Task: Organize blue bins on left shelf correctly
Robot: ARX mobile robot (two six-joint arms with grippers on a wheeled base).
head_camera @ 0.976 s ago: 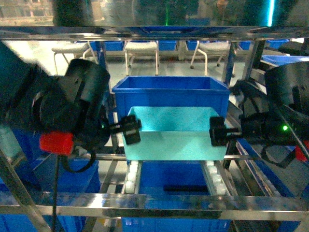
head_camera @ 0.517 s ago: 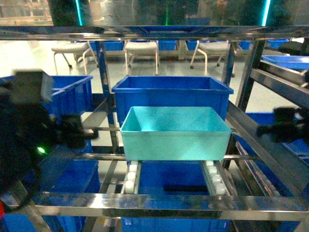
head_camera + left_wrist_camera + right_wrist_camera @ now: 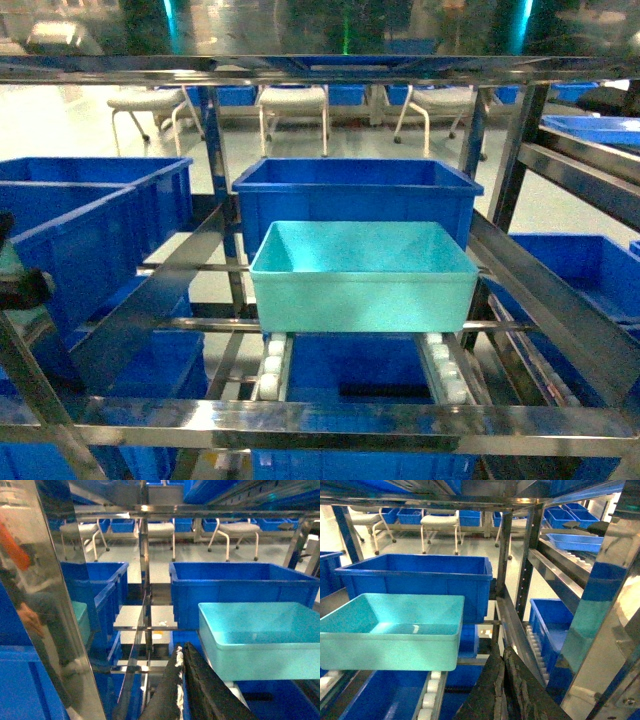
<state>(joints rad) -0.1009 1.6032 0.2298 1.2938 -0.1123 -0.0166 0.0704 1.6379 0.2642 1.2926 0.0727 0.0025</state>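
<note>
A light turquoise bin [image 3: 362,275] rests empty on the white roller tracks [image 3: 270,365] of the stainless-steel middle shelf [image 3: 320,425], just in front of a royal-blue crate [image 3: 355,195]. Nothing holds it. Neither gripper shows clearly in the head view. In the left wrist view my left gripper [image 3: 181,649] is shut and empty, low and to the left of the turquoise bin [image 3: 260,640], apart from it. Seen from the right wrist, my right gripper [image 3: 503,652] is also shut and empty, to the right of and below the turquoise bin [image 3: 390,635].
Royal-blue crates sit on the left [image 3: 90,220], on the level below [image 3: 360,385] and on the right [image 3: 570,270]. Sloping steel rails [image 3: 545,290] and posts [image 3: 45,610] flank the bay. White chairs [image 3: 292,105] stand on the floor behind the rack.
Both grippers, which were at the turquoise bin's two sides, have let go and pulled back out of the head view. The bin stays in place on the rollers.
</note>
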